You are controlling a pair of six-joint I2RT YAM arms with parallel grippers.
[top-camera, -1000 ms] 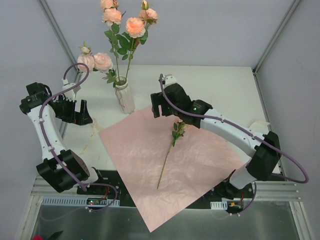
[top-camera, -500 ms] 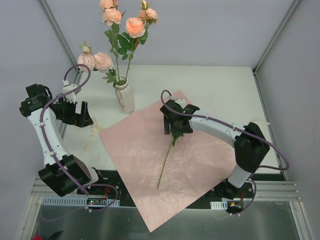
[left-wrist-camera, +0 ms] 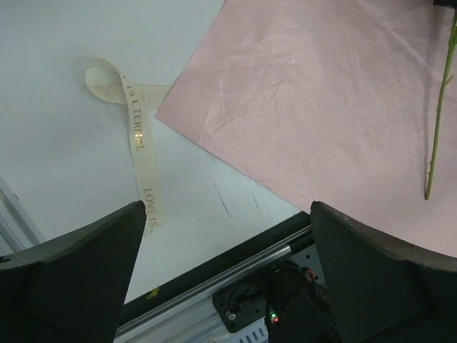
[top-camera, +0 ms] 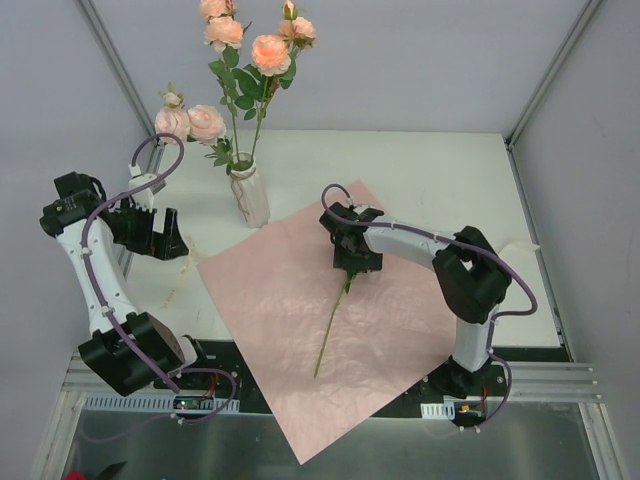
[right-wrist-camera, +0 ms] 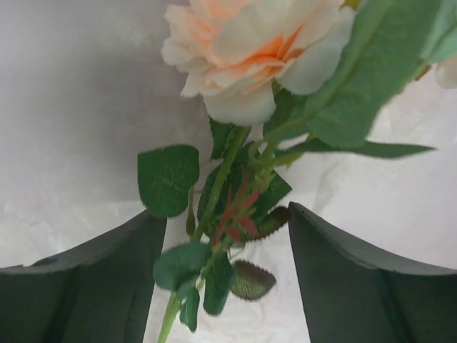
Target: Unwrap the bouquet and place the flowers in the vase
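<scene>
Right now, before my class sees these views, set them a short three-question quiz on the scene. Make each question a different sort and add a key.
1. True or false: one rose lies on the pink paper, outside the vase.
2. Fill in: the left end effector hangs with its jaws ___ and nothing between them.
3. The right end effector straddles: A) the vase; B) the leafy top of the rose on the paper; C) the left end effector.
Key: 1 true; 2 open; 3 B.
</scene>
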